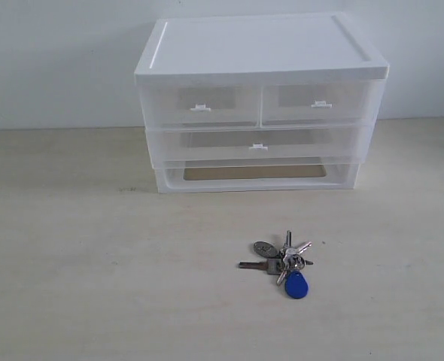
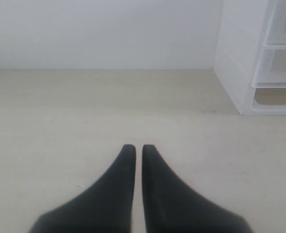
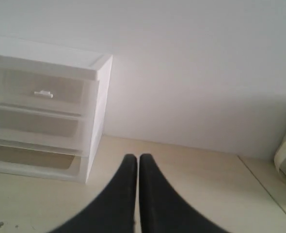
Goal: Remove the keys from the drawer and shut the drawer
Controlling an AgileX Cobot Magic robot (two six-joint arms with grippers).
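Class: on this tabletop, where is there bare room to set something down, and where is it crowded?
Bare: the pale wooden tabletop left of the silver-grey keys with blue fob, and right of them. A strip between keys and white translucent plastic drawer unit is free too. Crowded only around the keys.

left gripper (image 2: 134, 148): two smooth matte black fingers (image 2: 109, 199), wide bases curving to narrow rounded tips. right gripper (image 3: 134, 158): same look.

Table (image 1: 71, 263): pale, wood-look, carrying two things right now.
Drawer unit (image 1: 260, 105): sitting at the back, near the wall.
Keys (image 1: 286, 263): lying out front, well apart from it.
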